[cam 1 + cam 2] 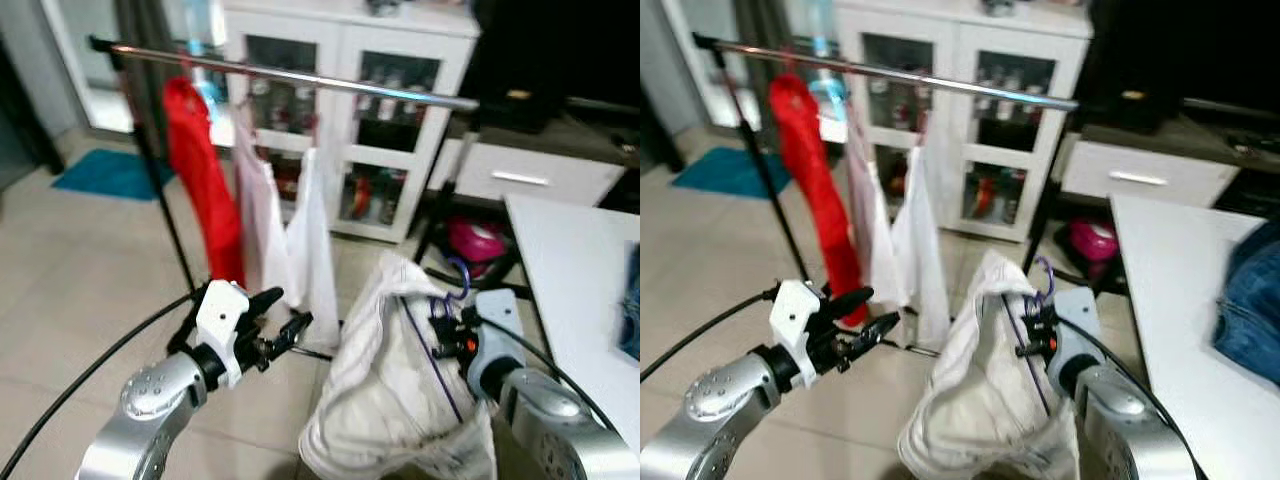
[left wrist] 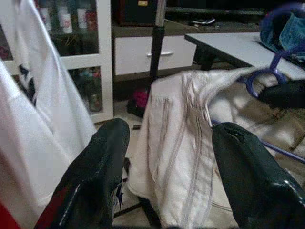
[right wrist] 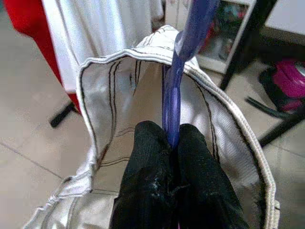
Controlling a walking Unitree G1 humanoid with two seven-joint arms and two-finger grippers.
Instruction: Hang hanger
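A purple hanger (image 1: pixel 455 275) carries a white garment (image 1: pixel 385 390) that hangs low in front of me. My right gripper (image 3: pixel 172 143) is shut on the hanger's purple neck (image 3: pixel 183 57), with the hook rising just above the fingers. My left gripper (image 1: pixel 282 322) is open, its black fingers (image 2: pixel 97 176) spread and pointing at the garment from the left, apart from it. The silver clothes rail (image 1: pixel 300 76) runs across above, bearing a red garment (image 1: pixel 205 185) and white garments (image 1: pixel 285 230).
A white glass-door cabinet (image 1: pixel 350 130) stands behind the rail. A white table (image 1: pixel 575 300) with blue jeans (image 1: pixel 1250 300) is on the right. The rack's black legs (image 1: pixel 165 210) and a pink object (image 1: pixel 475 242) sit on the tiled floor. A teal mat (image 1: pixel 110 172) lies far left.
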